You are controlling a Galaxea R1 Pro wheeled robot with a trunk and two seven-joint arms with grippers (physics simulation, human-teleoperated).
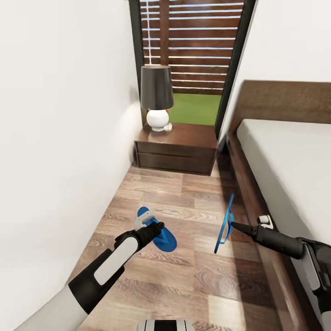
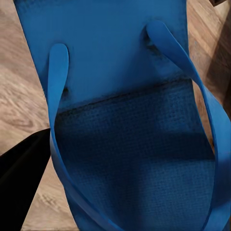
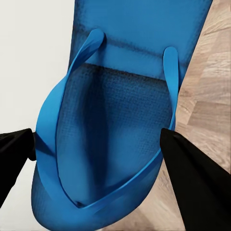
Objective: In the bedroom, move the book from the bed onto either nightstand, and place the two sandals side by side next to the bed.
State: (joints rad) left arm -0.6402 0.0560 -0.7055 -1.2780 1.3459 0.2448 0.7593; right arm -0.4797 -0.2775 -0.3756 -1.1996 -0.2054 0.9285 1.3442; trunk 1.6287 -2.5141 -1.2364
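Plank floor [image 1: 193, 271] between wall and bed [image 1: 294, 161]: I have each pincer, left [image 1: 154, 228] and right [image 1: 231, 225], pinching a sandal; side-by-side placement remains, book unseen.

Open plank floor [image 1: 184, 285] between white wall [image 1: 59, 138] and bed [image 1: 285, 156], nightstand [image 1: 177, 147] with lamp [image 1: 156, 96] closing the far end.

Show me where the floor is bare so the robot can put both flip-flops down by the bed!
Bare planks run between the nightstand and the two flip-flops, and more lie nearer the camera. The strip beside the bed is crowded: the right claw holds one flip-flop on edge there. The left claw is over the other flip-flop.
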